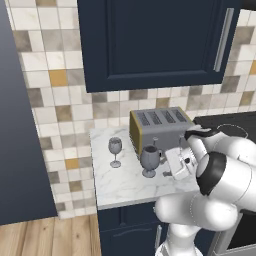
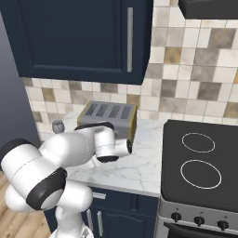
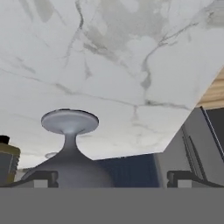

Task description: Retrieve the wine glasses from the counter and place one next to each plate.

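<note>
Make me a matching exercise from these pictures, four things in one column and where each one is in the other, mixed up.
Things:
1. Toaster
2. Near glass
3. Far glass
4. Stove

Places:
A. Just in front of the open fingers
B. Right of the counter
C. Against the tiled wall, behind the glasses
D. Alone toward the counter's left side

Pairs: 1-C, 2-A, 3-D, 4-B

two wine glasses (image 1: pixel 150 159) (image 1: pixel 115 150), one toaster (image 1: pixel 159 125), one counter (image 1: pixel 125 187), one stove (image 2: pixel 200 162)
</note>
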Robot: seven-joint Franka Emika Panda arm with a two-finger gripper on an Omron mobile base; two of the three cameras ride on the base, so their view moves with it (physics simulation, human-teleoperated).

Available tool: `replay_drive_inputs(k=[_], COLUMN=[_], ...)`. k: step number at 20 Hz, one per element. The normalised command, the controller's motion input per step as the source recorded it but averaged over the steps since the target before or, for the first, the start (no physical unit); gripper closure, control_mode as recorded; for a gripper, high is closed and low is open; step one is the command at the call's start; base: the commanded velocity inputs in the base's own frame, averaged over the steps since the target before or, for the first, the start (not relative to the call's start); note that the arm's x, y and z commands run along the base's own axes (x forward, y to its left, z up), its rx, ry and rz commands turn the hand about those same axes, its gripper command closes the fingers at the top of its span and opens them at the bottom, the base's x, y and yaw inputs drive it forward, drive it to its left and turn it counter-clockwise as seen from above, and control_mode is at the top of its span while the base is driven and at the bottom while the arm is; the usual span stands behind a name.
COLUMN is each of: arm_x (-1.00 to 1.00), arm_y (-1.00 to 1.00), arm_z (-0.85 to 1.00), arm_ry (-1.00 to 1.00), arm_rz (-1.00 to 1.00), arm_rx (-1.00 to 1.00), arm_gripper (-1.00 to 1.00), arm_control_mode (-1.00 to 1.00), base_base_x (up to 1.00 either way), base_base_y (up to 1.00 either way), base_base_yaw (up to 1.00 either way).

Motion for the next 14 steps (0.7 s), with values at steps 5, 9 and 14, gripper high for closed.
replay_drive_inputs(k=[5, 9, 14], arm_x=[0.0, 0.04, 0.01], arm_y=[0.0, 0.0, 0.04], arm_z=[-0.1, -0.2, -0.08], arm_ry=[0.05, 0.0, 0.0], arm_rz=[0.0, 0.0, -0.01], arm_rx=[0.11, 0.06, 0.0], arm_gripper=[-1.0, -1.0, -1.0], arm_control_mode=[-1.0, -1.0, -1.0], base_base_x=[0.0, 0.0, 0.0], base_base_y=[0.0, 0.0, 0.0], base_base_yaw=[0.0, 0.0, 0.0])
